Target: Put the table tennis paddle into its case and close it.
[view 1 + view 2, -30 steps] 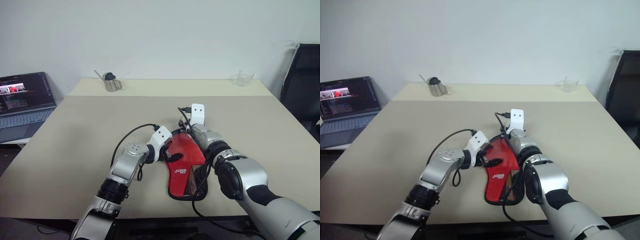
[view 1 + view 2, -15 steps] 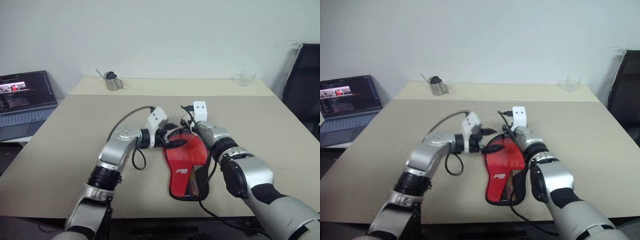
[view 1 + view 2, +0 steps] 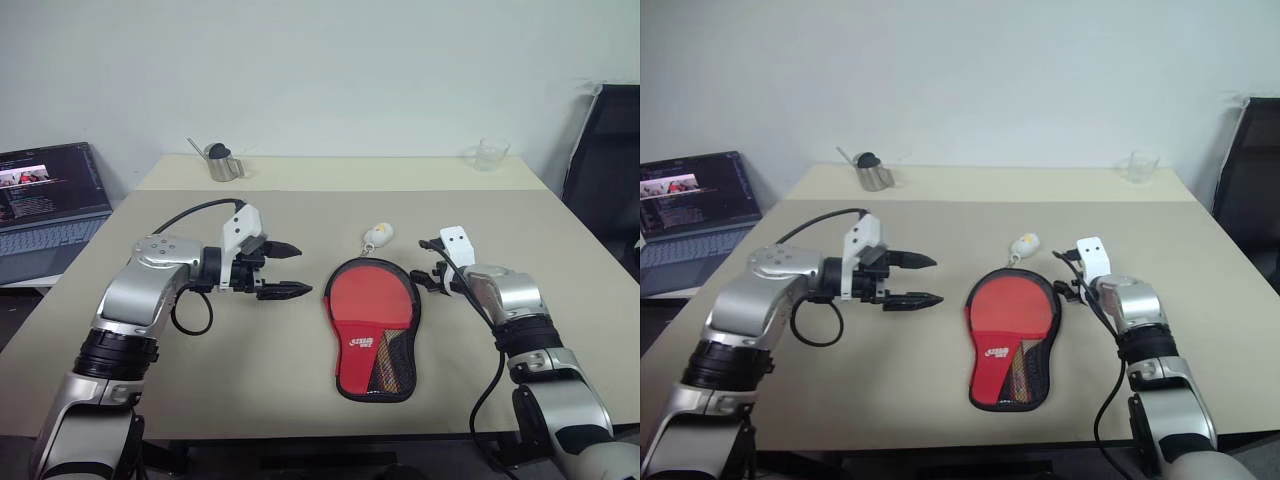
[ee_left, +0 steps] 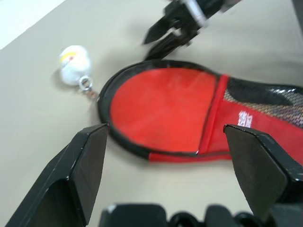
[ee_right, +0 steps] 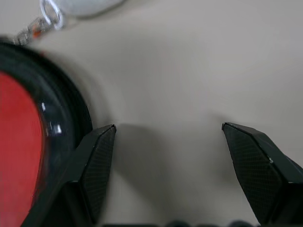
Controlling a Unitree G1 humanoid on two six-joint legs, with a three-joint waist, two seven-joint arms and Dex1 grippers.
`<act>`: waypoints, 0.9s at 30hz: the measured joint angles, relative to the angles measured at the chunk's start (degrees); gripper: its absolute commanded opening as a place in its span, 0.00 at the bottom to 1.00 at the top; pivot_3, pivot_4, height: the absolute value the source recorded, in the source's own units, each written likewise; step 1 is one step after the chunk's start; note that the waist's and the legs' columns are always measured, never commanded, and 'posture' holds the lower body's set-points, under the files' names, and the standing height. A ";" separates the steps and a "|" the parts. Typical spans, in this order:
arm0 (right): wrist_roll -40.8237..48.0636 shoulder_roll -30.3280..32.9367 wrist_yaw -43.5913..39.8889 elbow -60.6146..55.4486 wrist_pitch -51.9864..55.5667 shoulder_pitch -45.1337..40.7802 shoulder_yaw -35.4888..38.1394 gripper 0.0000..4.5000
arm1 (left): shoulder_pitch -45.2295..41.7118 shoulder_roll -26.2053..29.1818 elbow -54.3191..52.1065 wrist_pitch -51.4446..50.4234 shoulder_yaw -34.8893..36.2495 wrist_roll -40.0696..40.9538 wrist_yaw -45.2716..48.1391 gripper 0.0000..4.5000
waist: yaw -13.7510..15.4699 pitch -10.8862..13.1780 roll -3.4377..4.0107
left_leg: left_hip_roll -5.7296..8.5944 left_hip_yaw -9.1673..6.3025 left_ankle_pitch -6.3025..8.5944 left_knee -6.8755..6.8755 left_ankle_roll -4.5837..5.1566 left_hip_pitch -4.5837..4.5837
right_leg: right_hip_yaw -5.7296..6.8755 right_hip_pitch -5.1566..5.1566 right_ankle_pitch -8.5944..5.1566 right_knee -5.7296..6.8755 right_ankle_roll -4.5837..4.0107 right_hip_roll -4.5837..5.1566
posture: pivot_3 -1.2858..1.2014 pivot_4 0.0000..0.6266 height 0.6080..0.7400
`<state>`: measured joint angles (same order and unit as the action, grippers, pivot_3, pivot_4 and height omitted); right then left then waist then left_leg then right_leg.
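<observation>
With both grippers (image 3: 283,270) (image 3: 425,279) spread and empty, we judge the case (image 3: 375,325) soft (light, floppy), best pinched by its trim.

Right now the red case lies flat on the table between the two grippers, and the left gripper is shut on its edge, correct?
Not quite. The case does lie between them, but the left gripper is open and off to its side, as the left eye view shows.
</observation>
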<state>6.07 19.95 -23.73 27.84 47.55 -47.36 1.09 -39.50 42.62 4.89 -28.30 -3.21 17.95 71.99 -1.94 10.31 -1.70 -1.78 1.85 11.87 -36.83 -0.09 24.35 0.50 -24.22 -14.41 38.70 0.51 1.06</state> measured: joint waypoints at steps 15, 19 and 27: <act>3.44 1.22 0.79 -3.31 2.06 -1.66 5.39 0.88 | 0.92 -1.96 0.18 0.08 -1.28 -0.10 -2.20 0.94 | 0.04 0.01 0.00 | 0.01 0.03 0.00 -0.02 0.00 0.02 | -0.04 0.00 -0.01 -0.02 0.01 -0.02 | 0.52 0.24 1.00; 5.49 0.47 0.02 -5.75 5.16 -1.47 5.95 0.88 | 1.14 -1.78 0.19 0.08 -1.28 -0.18 -2.38 0.94 | 0.02 0.01 0.00 | -0.01 0.03 0.00 -0.02 0.00 0.02 | -0.04 0.00 -0.01 -0.01 0.01 -0.02 | 0.52 0.24 1.00; 7.06 -3.63 -1.17 -9.56 8.35 3.30 1.63 0.88 | 1.85 -1.24 0.13 0.06 -1.28 -0.18 -2.58 0.94 | 0.10 0.01 0.00 | 0.03 0.02 0.00 -0.05 0.00 0.03 | -0.03 0.01 -0.01 -0.01 0.01 0.00 | 0.52 0.24 1.00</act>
<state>13.13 16.32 -24.90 18.28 55.90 -44.06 2.72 -37.66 41.38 5.03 -28.24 -4.49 17.76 69.41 -1.84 10.32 -1.70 -1.75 1.87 11.87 -36.88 -0.09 24.38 0.47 -24.21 -14.42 38.69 0.52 1.06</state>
